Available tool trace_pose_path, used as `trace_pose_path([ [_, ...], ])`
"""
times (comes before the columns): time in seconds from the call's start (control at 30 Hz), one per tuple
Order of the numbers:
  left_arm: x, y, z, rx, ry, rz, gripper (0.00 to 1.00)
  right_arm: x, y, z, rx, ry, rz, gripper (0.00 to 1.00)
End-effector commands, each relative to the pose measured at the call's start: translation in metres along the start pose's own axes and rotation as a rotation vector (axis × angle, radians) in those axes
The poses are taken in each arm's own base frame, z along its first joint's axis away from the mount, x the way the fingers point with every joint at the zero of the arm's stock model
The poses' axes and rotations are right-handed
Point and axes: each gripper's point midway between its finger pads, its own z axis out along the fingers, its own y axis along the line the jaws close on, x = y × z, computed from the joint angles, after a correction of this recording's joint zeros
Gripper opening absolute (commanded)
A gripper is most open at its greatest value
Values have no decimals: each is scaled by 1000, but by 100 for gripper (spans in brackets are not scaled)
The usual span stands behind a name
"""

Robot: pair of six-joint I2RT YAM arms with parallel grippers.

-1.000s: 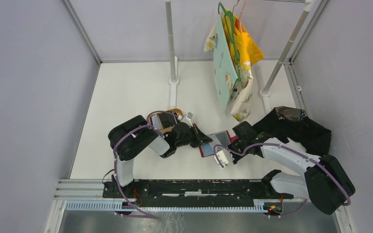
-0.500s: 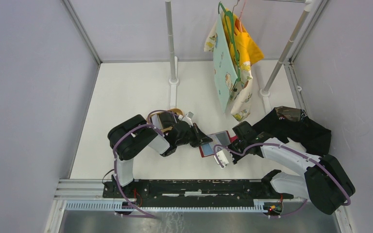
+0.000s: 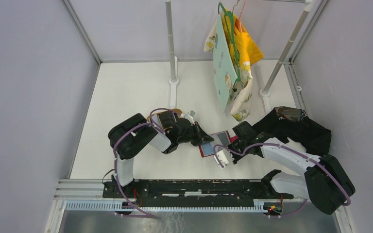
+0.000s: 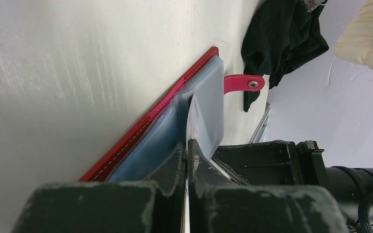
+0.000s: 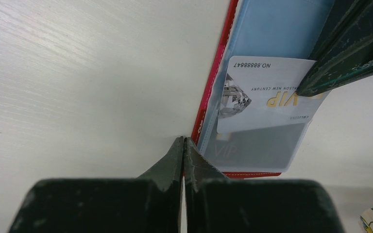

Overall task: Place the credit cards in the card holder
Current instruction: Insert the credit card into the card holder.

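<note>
Two grippers, both closed. Left gripper [image 4: 187, 143] pinched white card [image 5: 264, 90] by edge; card lay against clear sleeves of open red card holder [image 4: 148, 124], flat on white table [image 3: 126, 97]. Right gripper [image 5: 183, 141] tips touched holder's red edge. Card read "VIP", "NO.8888847"; grey card [image 5: 257, 145] below showed faint "VIP". Snap tab [image 4: 243, 83] pointed toward black garment [image 4: 281, 39]; hanging clothes [image 3: 233, 58] well beyond.
</note>
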Motion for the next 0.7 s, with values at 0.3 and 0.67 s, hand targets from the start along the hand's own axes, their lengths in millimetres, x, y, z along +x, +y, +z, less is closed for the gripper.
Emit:
trace_pose_path([
  [0.3,13,30,1,-95,85,44,2,10,15,1,-53,45,43,4],
  [0.67,17,31,1,-112,135,89,2,12,14,1,-52,52,45,4],
])
